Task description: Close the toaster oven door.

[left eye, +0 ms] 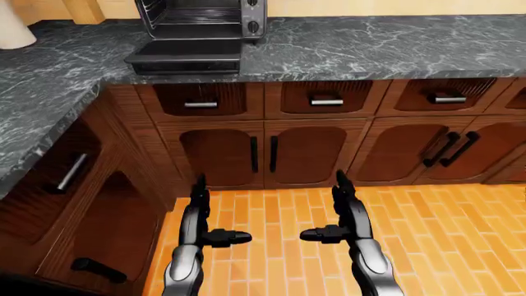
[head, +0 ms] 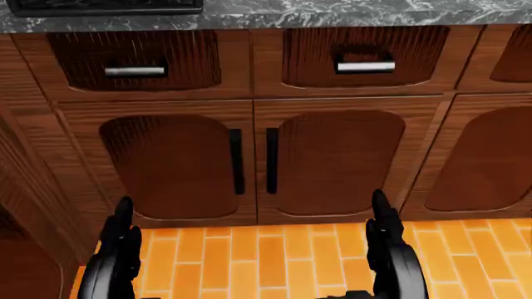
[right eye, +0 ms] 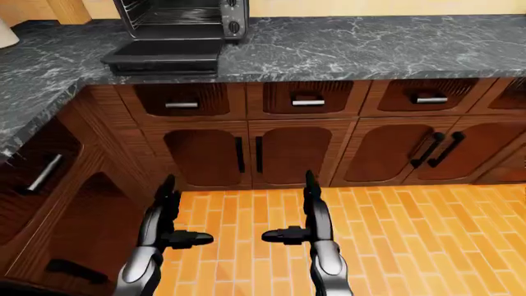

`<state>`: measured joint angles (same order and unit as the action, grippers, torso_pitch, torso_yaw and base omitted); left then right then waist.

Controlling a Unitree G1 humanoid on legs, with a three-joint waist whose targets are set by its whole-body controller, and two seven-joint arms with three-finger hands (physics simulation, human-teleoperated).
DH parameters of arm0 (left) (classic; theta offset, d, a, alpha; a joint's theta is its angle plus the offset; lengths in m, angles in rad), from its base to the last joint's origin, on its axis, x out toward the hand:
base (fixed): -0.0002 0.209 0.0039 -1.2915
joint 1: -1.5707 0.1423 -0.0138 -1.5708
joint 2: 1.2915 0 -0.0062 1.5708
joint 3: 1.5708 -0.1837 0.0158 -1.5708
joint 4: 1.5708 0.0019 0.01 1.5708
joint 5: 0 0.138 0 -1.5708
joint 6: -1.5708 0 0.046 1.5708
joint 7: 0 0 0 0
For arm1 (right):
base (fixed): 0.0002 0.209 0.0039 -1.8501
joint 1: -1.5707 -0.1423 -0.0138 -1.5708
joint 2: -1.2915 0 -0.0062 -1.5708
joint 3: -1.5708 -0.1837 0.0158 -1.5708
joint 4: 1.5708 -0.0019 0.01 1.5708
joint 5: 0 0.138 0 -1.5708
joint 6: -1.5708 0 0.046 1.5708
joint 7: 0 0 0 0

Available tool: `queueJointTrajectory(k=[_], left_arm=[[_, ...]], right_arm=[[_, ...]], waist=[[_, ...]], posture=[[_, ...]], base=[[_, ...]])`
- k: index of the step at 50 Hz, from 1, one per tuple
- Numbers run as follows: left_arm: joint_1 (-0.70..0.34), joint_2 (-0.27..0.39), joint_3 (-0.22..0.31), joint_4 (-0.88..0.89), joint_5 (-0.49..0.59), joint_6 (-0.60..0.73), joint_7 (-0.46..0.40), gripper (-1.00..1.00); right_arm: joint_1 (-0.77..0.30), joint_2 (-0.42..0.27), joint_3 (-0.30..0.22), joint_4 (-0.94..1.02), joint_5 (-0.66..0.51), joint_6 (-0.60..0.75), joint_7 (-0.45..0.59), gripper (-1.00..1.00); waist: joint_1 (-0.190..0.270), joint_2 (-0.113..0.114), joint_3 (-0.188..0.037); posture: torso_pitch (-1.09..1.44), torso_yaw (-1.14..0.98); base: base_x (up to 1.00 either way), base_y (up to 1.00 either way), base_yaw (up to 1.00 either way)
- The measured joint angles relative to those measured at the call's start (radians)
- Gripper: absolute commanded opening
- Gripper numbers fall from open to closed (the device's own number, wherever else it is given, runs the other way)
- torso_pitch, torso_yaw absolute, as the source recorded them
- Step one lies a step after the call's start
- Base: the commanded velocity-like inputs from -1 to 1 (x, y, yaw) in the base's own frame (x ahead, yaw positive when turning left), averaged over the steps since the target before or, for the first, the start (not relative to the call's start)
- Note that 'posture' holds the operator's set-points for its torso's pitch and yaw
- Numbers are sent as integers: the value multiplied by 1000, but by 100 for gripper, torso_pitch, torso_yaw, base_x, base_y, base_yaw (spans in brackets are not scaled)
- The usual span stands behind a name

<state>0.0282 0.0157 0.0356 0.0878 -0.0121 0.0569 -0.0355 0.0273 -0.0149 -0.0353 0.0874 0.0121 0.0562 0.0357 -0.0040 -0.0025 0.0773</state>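
Note:
A silver and black toaster oven stands on the dark marble counter at the top left of the left-eye view. Its door lies folded down flat, reaching the counter's edge, and the rack inside shows. Both hands hang low over the orange brick floor, far below the oven. My left hand is open, fingers straight up and thumb pointing right. My right hand is open too, thumb pointing left. Neither holds anything.
Wooden drawers with silver handles and cabinet doors with black handles run under the counter. A second counter run with cabinets comes down the left side. A white object stands at the top left corner.

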Motion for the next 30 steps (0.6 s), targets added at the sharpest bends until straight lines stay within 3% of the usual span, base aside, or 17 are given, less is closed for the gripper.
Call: queueJointTrajectory(k=[1,3,5,7,11,30], left_arm=[[-6,5,4,-12,0,-4,2,100],[-50,20,30,-35,2,-34,12,100],[-61,29,45,-42,13,-67,23,100],[-40,33,42,-53,24,-81,16,100],[-38,31,38,-87,14,-48,-29,100],[-148,124,187,-121,-70,35,-36,100]], right_arm=[[-3,-3,0,-19,3,3,3,100],[-37,-7,-7,-70,7,-10,6,100],[-50,-5,-8,-93,11,-19,6,100],[-48,-10,-9,-107,15,-4,9,100],[-56,-18,-18,-91,8,4,15,100],[-140,-55,-60,-208,-9,94,42,100]], waist=[[-1,-4,-8],[4,-3,-55],[5,-9,-37],[6,-8,-53],[10,-4,-58],[6,3,-72]], posture=[[0,0],[0,0],[0,0],[0,0],[0,0],[0,0]], base=[[0,0,0],[0,0,0],[0,0,0],[0,0,0],[0,0,0],[0,0,0]])
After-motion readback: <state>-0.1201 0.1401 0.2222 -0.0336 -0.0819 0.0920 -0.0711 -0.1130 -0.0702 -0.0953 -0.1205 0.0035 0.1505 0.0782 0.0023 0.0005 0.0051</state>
